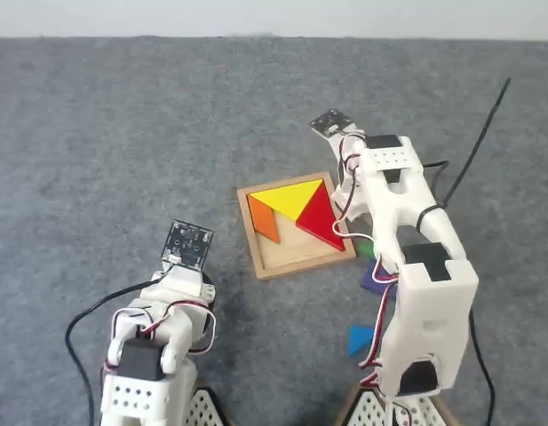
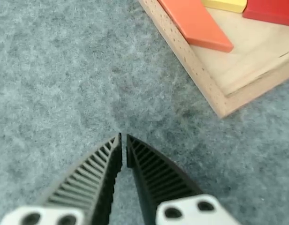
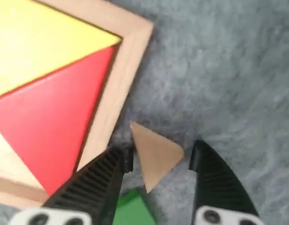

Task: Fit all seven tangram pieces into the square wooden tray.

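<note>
The square wooden tray [image 1: 275,269] lies mid-table and holds a yellow triangle [image 1: 287,199], a red triangle [image 1: 321,220] and an orange parallelogram [image 1: 264,220]. My right gripper [image 3: 162,152] is open just outside the tray's rim [image 3: 130,79], its fingers on either side of a small tan wooden triangle [image 3: 156,157] on the mat. A green piece [image 3: 130,208] lies close in front of that triangle. My left gripper [image 2: 123,139] is shut and empty, low over the grey mat near a tray corner [image 2: 219,96].
A green piece [image 1: 366,249], a purple piece [image 1: 375,275] and a blue triangle [image 1: 360,338] lie right of the tray, partly under the right arm [image 1: 416,266]. The left arm [image 1: 162,328] stands at the front left. Grey mat [image 1: 123,160] stretches to the left and back.
</note>
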